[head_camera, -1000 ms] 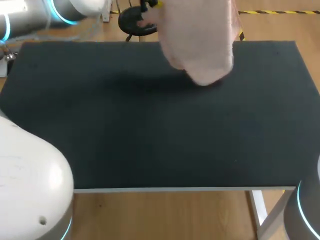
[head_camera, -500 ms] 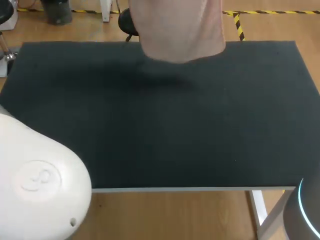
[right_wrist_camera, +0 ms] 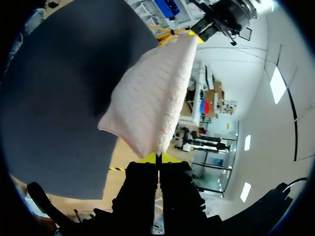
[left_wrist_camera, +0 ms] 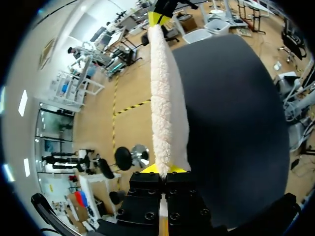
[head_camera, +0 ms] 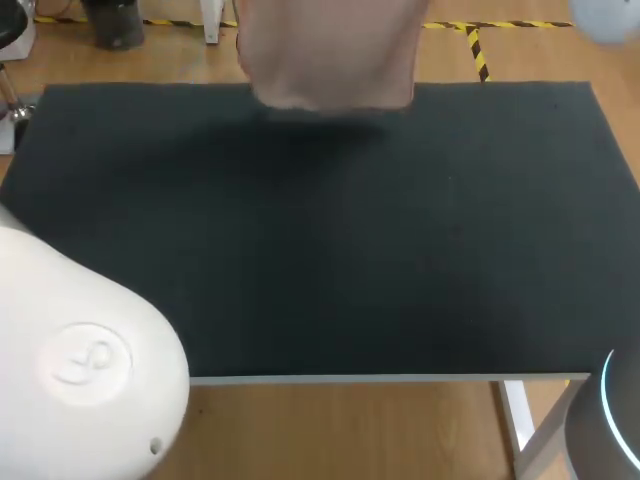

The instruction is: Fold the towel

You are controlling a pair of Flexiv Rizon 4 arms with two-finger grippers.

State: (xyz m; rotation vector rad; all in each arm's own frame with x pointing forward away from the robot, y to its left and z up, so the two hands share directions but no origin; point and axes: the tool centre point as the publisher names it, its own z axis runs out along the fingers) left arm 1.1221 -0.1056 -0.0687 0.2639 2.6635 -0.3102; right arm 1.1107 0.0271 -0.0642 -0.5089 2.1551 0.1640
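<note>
Table (head_camera: 320, 260), black matte top, pale front edge (head_camera: 400, 378), white leg (head_camera: 518, 415).
Top lay ahead of the left gripper (left_wrist_camera: 165, 171); a soft shadow (head_camera: 320, 125) sat near its far edge.

Pink towel (head_camera: 328, 50) hanging — seemingly doubled

Head cam looked down from above and behind, taking in most of the table (head_camera: 320, 250). Wrist cams sat tight behind left claw (left_wrist_camera: 165, 170) and right claw (right_wrist_camera: 158, 158), facing each other along the towel (left_wrist_camera: 165, 98). All three shared towel and table.
</note>
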